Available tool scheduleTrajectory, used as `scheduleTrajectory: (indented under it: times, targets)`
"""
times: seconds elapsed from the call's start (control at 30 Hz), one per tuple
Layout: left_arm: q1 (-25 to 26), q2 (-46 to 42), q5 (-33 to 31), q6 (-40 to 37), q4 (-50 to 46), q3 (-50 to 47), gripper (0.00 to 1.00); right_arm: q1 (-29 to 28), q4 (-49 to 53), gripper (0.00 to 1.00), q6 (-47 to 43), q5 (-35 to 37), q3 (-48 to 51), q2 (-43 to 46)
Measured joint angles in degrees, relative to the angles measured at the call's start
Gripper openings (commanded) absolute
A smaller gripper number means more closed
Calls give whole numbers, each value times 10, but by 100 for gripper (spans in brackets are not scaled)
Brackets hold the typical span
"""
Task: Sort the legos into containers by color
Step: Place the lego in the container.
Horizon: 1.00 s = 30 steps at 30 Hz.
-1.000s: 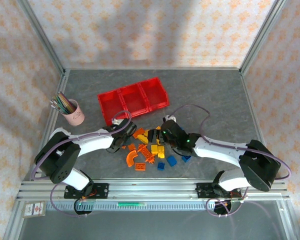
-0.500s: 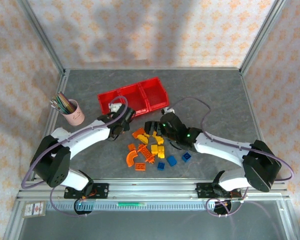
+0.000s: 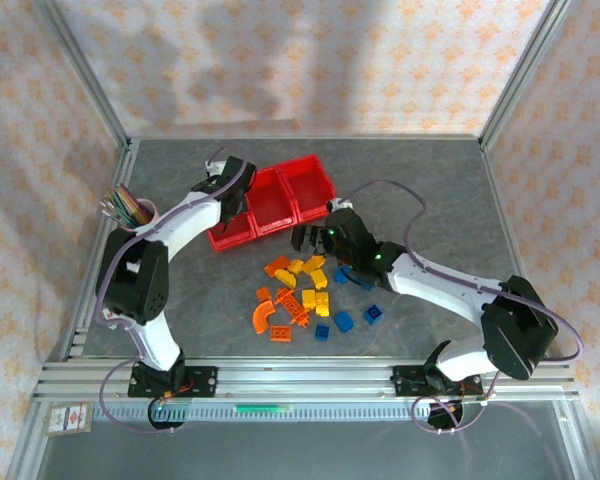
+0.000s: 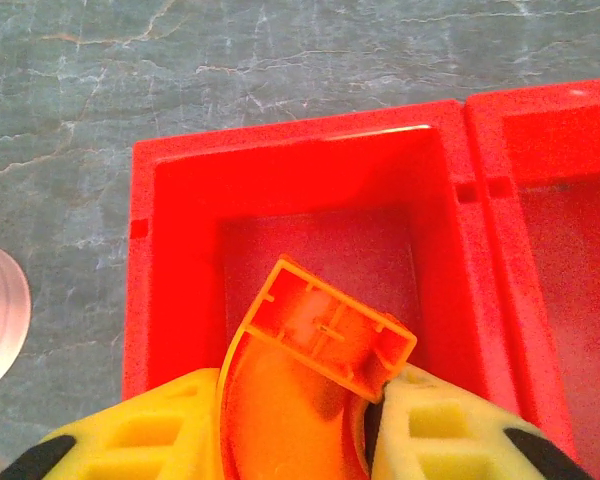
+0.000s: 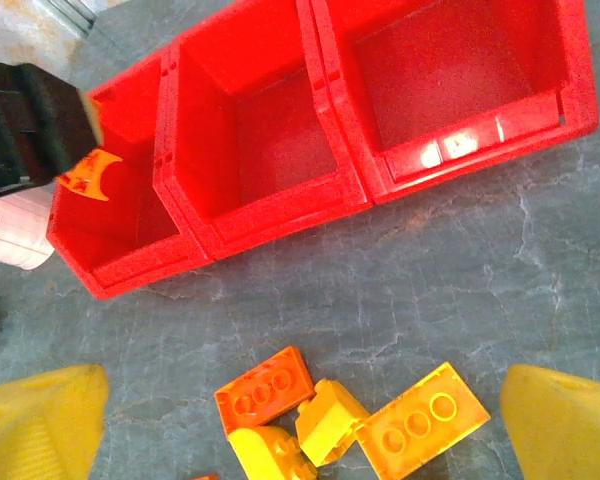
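1. Nearest the arms, the loose legos (image 3: pixel 300 295) are lying in a heap on the table, with orange on the left, yellow in the middle and blue on the right.
2. At the heap's far edge the right gripper (image 3: pixel 308 240) is hovering with its jaws spread wide and nothing in them. An orange brick (image 5: pixel 263 390) and some yellow ones are touching right below it, so I'm guessing a grab here is risking two colours in one go.
3. Farther back, the left gripper (image 4: pixel 300 430) is clamping tight on an orange arch (image 4: pixel 320 345) and holding it over the left bin (image 4: pixel 280 165) of the red bins (image 3: pixel 308 185), which are looking empty.
4. What's bugging me is that the arch is hanging toward one side of that bin, not dead centre. On release it could be clipping the rim and bouncing out, or sticking to a pad.
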<state>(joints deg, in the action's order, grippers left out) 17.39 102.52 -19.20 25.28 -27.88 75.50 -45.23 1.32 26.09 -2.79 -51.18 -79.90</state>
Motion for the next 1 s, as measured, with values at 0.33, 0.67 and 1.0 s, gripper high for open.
scheduleTrajectory:
  times: [0.33, 0.67, 1.0]
  targets:
    - [-6, 8, -14, -17, -20, 32, 51, 1, 14, 100, -24, 0, -7, 1]
    - [12, -137, 48, -7, -21, -66, 56, 1, 44, 100, -33, -22, 14, 54]
    - [159, -302, 104, 66, -25, -264, 63, -29, 88, 100, -9, -60, 80, 82]
